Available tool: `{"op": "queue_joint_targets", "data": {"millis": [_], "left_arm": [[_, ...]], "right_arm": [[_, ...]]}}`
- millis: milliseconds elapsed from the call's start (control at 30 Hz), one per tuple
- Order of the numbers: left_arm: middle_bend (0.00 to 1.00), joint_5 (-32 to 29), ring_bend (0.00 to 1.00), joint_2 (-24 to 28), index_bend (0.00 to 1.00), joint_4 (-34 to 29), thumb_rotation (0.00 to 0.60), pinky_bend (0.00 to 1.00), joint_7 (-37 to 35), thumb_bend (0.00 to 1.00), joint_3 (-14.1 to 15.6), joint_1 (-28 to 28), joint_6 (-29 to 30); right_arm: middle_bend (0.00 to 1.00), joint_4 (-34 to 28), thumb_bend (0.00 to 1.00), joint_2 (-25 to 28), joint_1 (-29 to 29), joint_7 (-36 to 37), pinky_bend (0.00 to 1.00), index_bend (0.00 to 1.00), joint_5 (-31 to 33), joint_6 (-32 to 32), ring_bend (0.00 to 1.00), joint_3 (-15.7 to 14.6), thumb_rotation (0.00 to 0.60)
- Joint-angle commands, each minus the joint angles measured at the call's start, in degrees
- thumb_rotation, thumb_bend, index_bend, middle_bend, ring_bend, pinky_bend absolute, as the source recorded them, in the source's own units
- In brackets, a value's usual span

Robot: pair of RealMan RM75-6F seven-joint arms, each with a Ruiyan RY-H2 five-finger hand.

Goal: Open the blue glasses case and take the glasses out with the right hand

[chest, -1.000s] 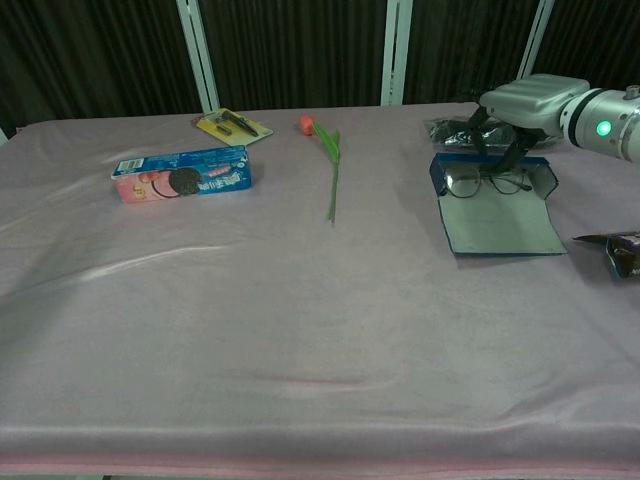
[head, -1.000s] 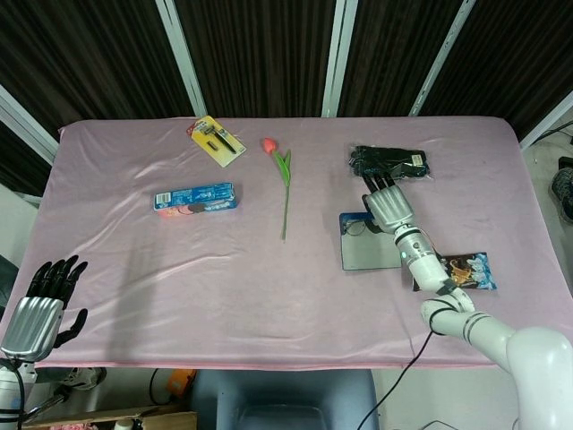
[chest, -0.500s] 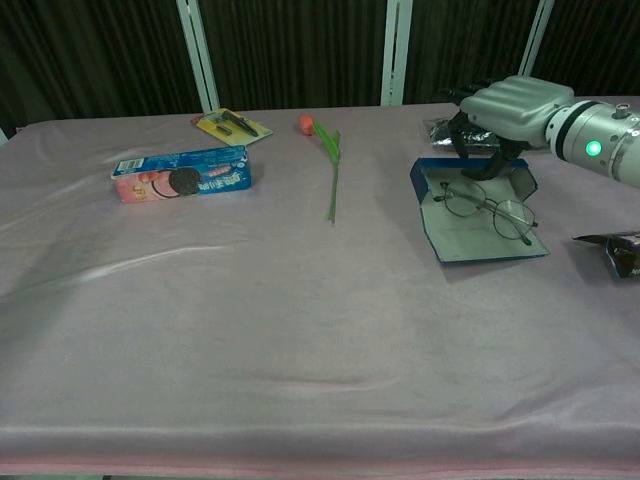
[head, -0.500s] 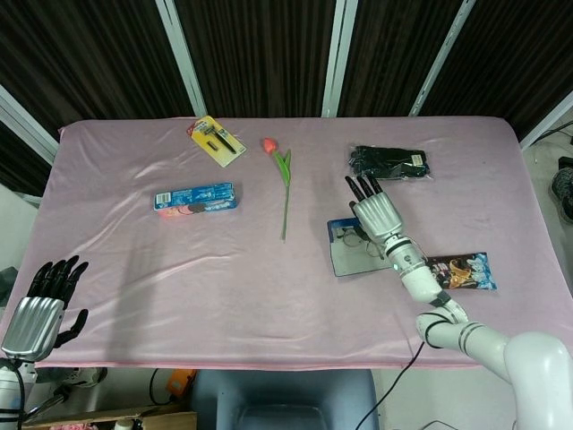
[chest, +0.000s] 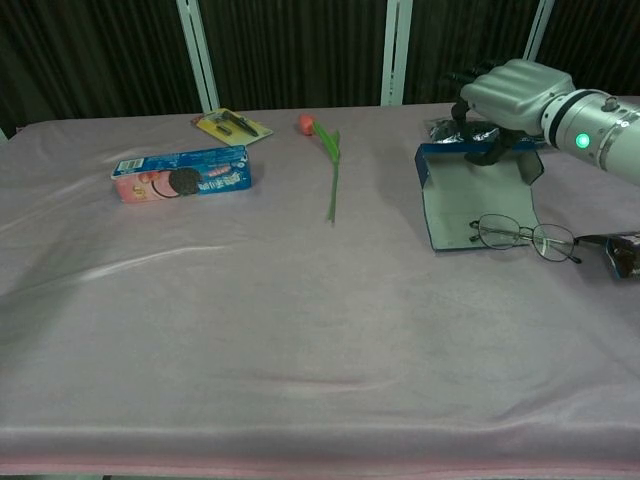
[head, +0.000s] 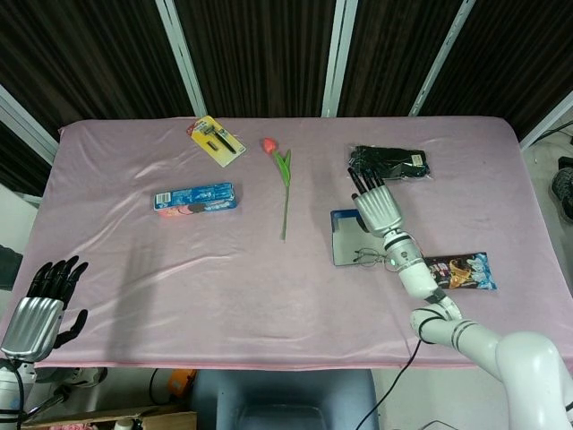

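The blue glasses case (head: 347,240) (chest: 463,195) is held open, its far end tilted up off the pink cloth, right of centre, with its grey lining up. The thin-framed glasses (head: 372,260) (chest: 525,237) lie outside it at its near right corner, partly on the cloth. My right hand (head: 378,209) (chest: 508,92) grips the far end of the case, thumb inside. Its fingers (head: 364,183) point away from me, and its fingertips reach past the case's back rim. My left hand (head: 42,303) hangs off the table's near left corner, fingers spread and empty.
A black packet (head: 390,162) lies just beyond the right hand. A snack packet (head: 463,270) (chest: 623,252) sits right of the glasses. A tulip (head: 285,184) (chest: 333,170), a blue cookie box (head: 194,197) (chest: 182,174) and a yellow card of tools (head: 217,141) lie to the left.
The glasses have slid out of the case to its near right corner. The case has shifted and turned a little. The right hand has moved left and up a little, gripping the case's far end.
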Motion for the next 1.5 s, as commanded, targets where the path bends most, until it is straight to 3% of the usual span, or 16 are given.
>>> {"op": "queue_joint_targets", "data": {"millis": [33, 233, 467, 733, 833, 1000, 1267, 1367, 1500], "left_arm": [[0.00, 0.0, 0.00, 0.1, 0.00, 0.0, 0.600, 0.02, -0.1, 0.39, 0.0, 0.0, 0.0], [0.00, 0.4, 0.00, 0.1, 0.00, 0.0, 0.600, 0.02, -0.3, 0.39, 0.1, 0.1, 0.4], [0.00, 0.3, 0.00, 0.2, 0.00, 0.2, 0.600, 0.02, -0.7, 0.39, 0.1, 0.1, 0.3], [0.00, -0.1, 0.00, -0.1, 0.00, 0.1, 0.600, 0.02, 0.3, 0.39, 0.0, -0.1, -0.2], [0.00, -0.1, 0.00, -0.2, 0.00, 0.0, 0.600, 0.02, 0.4, 0.39, 0.0, -0.2, -0.4], [0.00, 0.2, 0.00, -0.1, 0.00, 0.0, 0.600, 0.02, 0.3, 0.39, 0.1, -0.2, -0.3], [0.00, 0.9, 0.00, -0.1, 0.00, -0.1, 0.600, 0.02, 0.4, 0.39, 0.4, 0.0, 0.4], [0.00, 0.8, 0.00, -0.2, 0.00, -0.1, 0.600, 0.02, 0.5, 0.39, 0.3, 0.1, 0.4], [0.00, 1.2, 0.00, -0.2, 0.00, -0.2, 0.600, 0.02, 0.7, 0.39, 0.4, 0.3, 1.0]], "right_arm": [[0.08, 2.0, 0.50, -1.0, 0.6, -2.3, 0.00, 0.70, 0.9, 1.8, 0.00, 1.4, 0.600], [0.09, 11.0, 0.50, -5.0, 2.2, -8.1, 0.00, 0.69, 3.8, 0.9, 0.00, 3.3, 0.600], [0.09, 19.3, 0.50, -8.3, 2.6, -7.3, 0.00, 0.64, 6.4, -5.1, 0.00, 4.0, 0.600], [0.05, 22.1, 0.45, -9.1, 3.1, -5.8, 0.00, 0.18, 7.7, -8.9, 0.00, 5.2, 0.600], [0.04, 19.0, 0.41, -7.3, 2.3, -4.0, 0.00, 0.18, 7.3, -8.0, 0.00, 5.4, 0.600], [0.04, 5.8, 0.41, 0.4, -1.8, -0.3, 0.00, 0.20, 3.5, -3.5, 0.00, 2.9, 0.600], [0.04, -24.2, 0.41, 16.7, -9.7, 3.2, 0.00, 0.50, 2.5, -2.5, 0.00, -1.9, 0.600], [0.04, -29.3, 0.41, 19.6, -10.8, 2.5, 0.00, 0.55, 3.4, -3.4, 0.00, -3.5, 0.600], [0.04, -30.5, 0.41, 19.9, -11.5, 0.8, 0.00, 0.56, 3.6, -2.6, 0.00, -4.8, 0.600]]}}
